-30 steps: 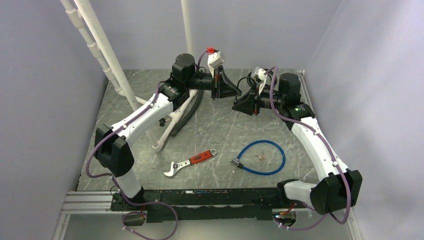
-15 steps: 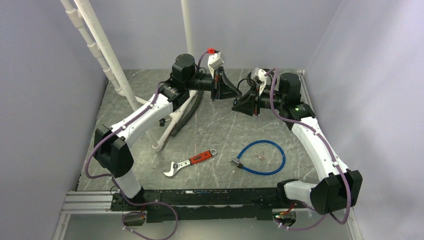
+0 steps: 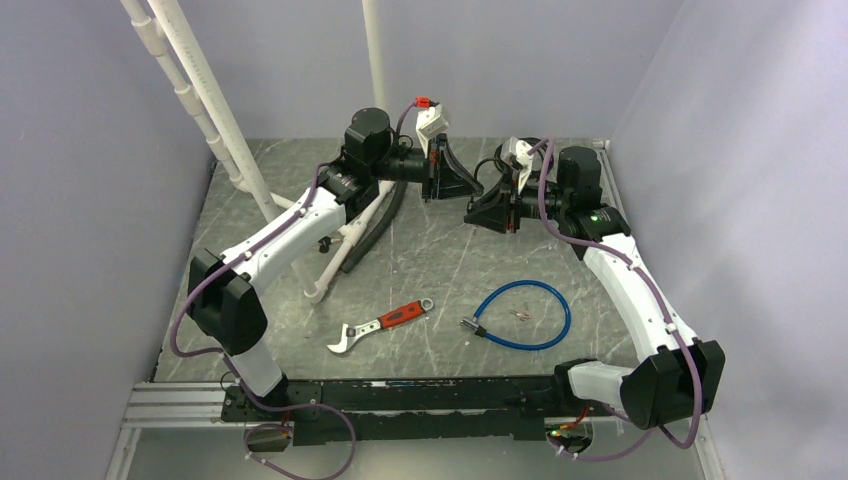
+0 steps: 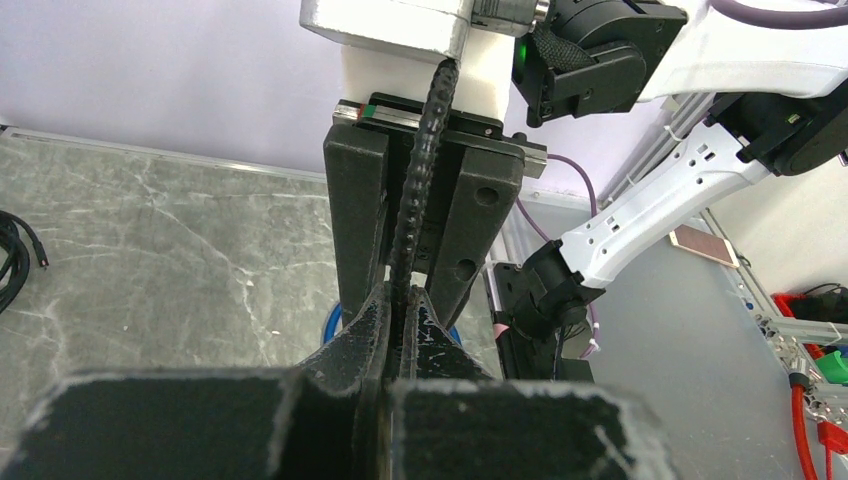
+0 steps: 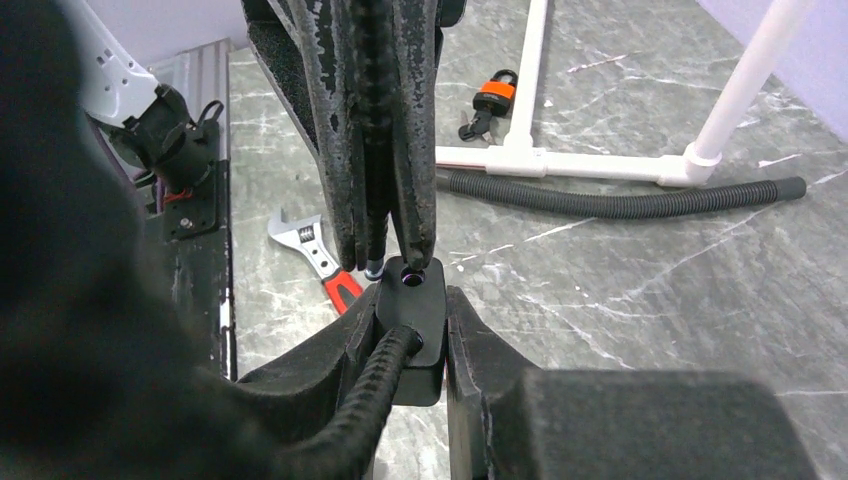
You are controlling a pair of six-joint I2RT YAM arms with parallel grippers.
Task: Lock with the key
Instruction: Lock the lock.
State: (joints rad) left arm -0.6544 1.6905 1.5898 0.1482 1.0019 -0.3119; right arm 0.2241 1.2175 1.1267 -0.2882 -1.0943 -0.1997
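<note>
Lying nearest the arm bases on the grey marble-patterned table (image 3: 430, 265) was a red-handled steel adjustable wrench (image 3: 380, 325), and to its right a blue cable loop (image 3: 567, 318) with a small pale item (image 3: 520, 313) inside the ring; whether that item was the key could not be told. Farther back, above the middle of the table and clear of its surface, the two arms met tip to tip. The right gripper (image 5: 412, 312) was closed around a black rectangular lock block (image 5: 412, 335), one finger pressed to each side, and the end of the block with a round hole faced the other arm. A ribbed black cable (image 5: 370, 395) ran out of the block's opposite end toward the right wrist camera. The left gripper (image 4: 400, 300) was pinched almost fully together on a ribbed black cable end (image 5: 375, 130), which lay along the slit between its scratched fingers. The small tip of that piece sat just beside the hole, at the edge of the block, and whether it had entered the hole could not be told. Beyond the grippers, toward the far left of the table, lay a white plastic pipe frame (image 5: 560, 160) with a black corrugated hose (image 5: 620, 205) stretched alongside it, and a small orange-topped padlock (image 5: 492, 97) sat just beside one of the pipes
</note>
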